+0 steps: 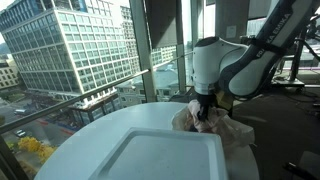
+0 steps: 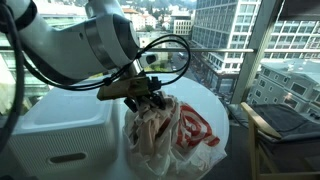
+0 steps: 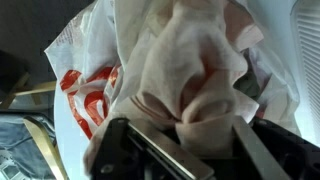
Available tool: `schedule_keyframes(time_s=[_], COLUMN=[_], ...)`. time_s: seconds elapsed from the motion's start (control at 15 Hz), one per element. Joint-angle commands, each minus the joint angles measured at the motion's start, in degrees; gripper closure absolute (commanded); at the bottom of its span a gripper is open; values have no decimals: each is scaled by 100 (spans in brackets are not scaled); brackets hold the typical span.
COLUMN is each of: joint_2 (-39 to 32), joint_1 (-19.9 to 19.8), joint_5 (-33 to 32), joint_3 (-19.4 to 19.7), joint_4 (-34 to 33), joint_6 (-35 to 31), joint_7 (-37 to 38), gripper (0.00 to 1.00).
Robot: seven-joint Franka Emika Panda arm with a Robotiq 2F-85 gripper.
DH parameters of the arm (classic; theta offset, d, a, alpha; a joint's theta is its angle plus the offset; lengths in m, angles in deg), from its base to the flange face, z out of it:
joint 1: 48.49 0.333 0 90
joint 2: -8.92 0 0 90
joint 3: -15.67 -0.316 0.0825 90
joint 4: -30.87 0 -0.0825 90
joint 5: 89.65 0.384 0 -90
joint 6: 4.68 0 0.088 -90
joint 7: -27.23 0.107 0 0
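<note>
Pinching a pale bundle (image 3: 200,70) at its gathered top, my gripper (image 3: 195,140) has its jaws pressed together on the bunched material. I cannot tell whether the bundle is cloth or thin plastic. It sits inside or against a white bag (image 2: 188,130) with a red print. In both exterior views the bag stands slumped on the round tabletop (image 2: 207,95), just right of a white tray (image 2: 60,130) and on the side far from the window (image 1: 70,50) in the view where the glass shows.

Judging from the wrist view, my hold is on only 1 fold of loose, crumpled stuff, so the main thing is a firm, steady pinch. Soft material like this can creep out between the jaws, so I should not relax the pressure until I mean to let go, which is soon.

Any motion should be slow and straight. A jerk or a sideways drag could tip the white bag or pull it across the tabletop along with the pale bundle. The bag's red-printed side hangs loose to the left in the wrist view, so I should watch that it does not snag on my gripper (image 2: 150,100).

The tray's edge lies near, so I should stay apart from it. I should also watch the wrist view for any sign that the fold is thinning in my grasp.
</note>
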Motion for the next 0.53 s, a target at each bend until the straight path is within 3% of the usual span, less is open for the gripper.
schedule_keyframes(time_s=[0.0,0.2,0.47], joint_2=[-522,-1035,-1703], joint_1=[106,65,38], joint_5=[-1630,-2671,-3051], joint_3=[309,473,584], joint_4=[-475,-757,-1124], joint_6=[-486,-726,-1329], joint_7=[1111,2003,2483], gripper=[100,100,99])
